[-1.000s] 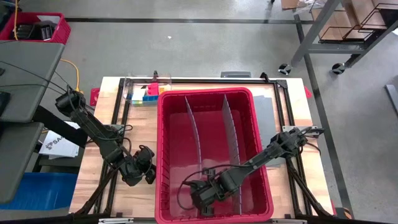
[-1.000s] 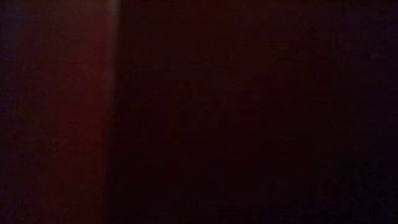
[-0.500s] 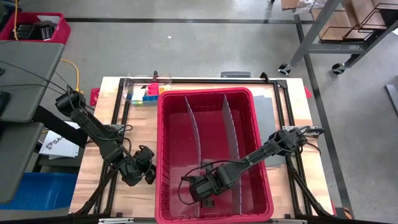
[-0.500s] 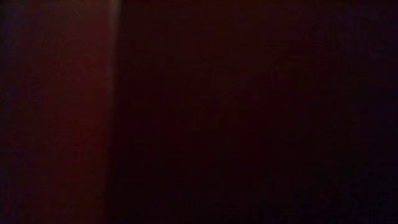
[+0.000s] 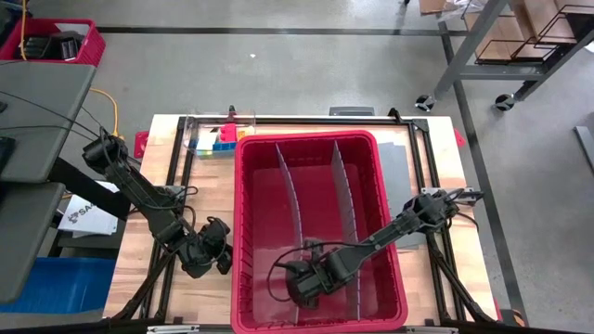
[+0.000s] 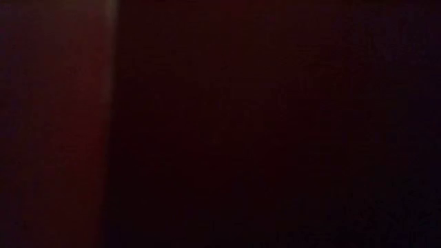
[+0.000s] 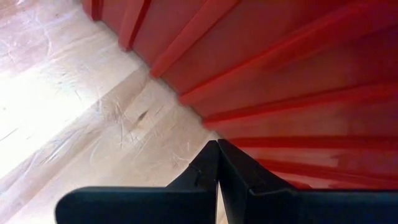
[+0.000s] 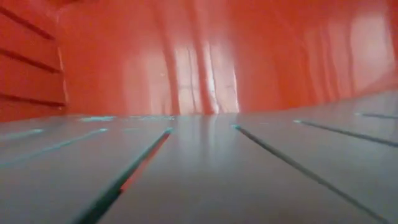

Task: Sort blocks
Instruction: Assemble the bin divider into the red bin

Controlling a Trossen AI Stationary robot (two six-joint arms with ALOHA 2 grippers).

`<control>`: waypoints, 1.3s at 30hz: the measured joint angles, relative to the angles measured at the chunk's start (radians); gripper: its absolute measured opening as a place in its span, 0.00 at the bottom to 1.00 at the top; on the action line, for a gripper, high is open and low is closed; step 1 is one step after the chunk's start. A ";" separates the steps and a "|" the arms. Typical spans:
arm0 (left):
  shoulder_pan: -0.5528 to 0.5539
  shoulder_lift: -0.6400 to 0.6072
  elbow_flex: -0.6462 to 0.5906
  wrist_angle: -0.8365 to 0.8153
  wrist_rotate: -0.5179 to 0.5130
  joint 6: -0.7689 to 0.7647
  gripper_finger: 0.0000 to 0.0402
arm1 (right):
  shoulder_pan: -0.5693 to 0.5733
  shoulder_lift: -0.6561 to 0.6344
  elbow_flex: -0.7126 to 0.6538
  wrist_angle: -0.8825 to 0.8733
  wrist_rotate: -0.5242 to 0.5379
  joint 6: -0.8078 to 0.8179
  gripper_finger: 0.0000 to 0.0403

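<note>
Right gripper: reached low into the red bin, fingers closed, empty, over a grey slotted divider sheet. Left gripper: pinched closed, empty, beside the bin's ribbed plastic wall on the wooden table. Blocks: clustered at the table's far edge.

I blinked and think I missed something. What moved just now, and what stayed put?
The right pincer, shut and empty, slid a little toward the red bin's far end, low over a grey divider sheet lying on the bin floor. Nothing was picked up or dropped. The left pincer stayed shut beside the bin's outer wall, and the blocks stayed at the table's far edge.
</note>
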 joint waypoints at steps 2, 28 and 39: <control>0.000 0.000 0.000 0.001 -0.002 0.000 0.00 | -0.003 0.002 -0.002 0.072 0.012 -0.013 0.00; -0.013 0.000 0.000 -0.010 0.001 0.024 0.00 | -0.026 -0.132 -0.013 0.018 0.027 -0.019 0.00; -0.025 -0.003 0.000 -0.061 -0.011 0.061 0.00 | -0.041 -0.022 -0.011 0.084 -0.019 0.018 0.00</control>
